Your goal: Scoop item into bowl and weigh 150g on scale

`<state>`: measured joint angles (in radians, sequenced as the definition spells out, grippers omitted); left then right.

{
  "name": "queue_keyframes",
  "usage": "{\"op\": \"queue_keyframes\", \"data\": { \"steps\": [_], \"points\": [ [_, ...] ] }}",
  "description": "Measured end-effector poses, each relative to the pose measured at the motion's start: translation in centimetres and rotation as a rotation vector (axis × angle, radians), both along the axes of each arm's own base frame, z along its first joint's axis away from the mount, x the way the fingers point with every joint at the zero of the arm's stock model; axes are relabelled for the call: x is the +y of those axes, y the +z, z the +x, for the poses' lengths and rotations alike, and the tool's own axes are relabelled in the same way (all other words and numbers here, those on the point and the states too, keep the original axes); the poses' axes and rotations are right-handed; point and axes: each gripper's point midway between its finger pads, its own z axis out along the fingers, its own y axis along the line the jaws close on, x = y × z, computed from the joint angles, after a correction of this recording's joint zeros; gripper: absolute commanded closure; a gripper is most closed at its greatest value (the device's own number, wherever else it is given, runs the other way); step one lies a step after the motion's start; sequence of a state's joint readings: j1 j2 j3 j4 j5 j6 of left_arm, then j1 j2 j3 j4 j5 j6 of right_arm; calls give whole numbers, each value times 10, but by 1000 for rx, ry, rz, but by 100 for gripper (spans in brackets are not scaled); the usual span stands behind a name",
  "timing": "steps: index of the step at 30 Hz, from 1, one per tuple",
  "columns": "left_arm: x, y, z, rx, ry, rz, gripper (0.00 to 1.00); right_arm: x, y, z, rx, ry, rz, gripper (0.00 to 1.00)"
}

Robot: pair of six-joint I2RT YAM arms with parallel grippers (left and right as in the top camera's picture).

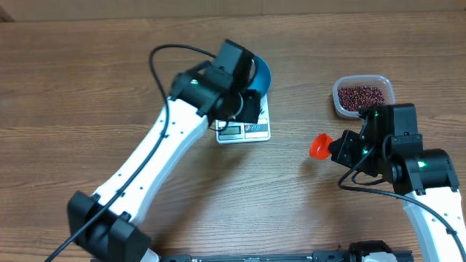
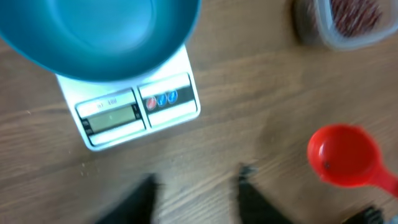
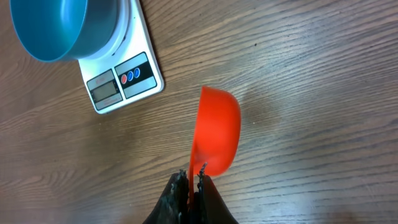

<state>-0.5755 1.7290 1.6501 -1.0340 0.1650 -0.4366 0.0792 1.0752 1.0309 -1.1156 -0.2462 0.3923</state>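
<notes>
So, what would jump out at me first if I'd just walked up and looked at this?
The bright blue bowl sitting on the small white scale, near the middle of the overhead view, catches the eye first. Next comes the red scoop, pinched by its handle in the right gripper, just right of the scale. Beyond it, at the far right, a clear tub holds dark red beans.

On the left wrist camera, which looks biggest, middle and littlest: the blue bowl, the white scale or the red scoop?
1. blue bowl: biggest, even though the picture edge cuts it off.
2. white scale: middle; part of it is hidden under the bowl.
3. red scoop: littlest.
</notes>
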Motion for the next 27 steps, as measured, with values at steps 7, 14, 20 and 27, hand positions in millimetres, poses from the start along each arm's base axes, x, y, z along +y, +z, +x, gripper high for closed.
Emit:
{"op": "queue_keyframes", "data": {
  "steps": [7,14,20,27],
  "points": [
    [-13,-42,-18,106,-54,103,96,0,0,0,1,0,0,96],
    [-19,-72,-1,73,-87,157,96,0,0,-1,2,0,0,96],
    [-18,-93,7,22,-113,174,96,0,0,0,1,0,0,96],
    [-8,-126,6,-9,-138,221,96,0,0,0,1,1,0,96]
  ]
}}
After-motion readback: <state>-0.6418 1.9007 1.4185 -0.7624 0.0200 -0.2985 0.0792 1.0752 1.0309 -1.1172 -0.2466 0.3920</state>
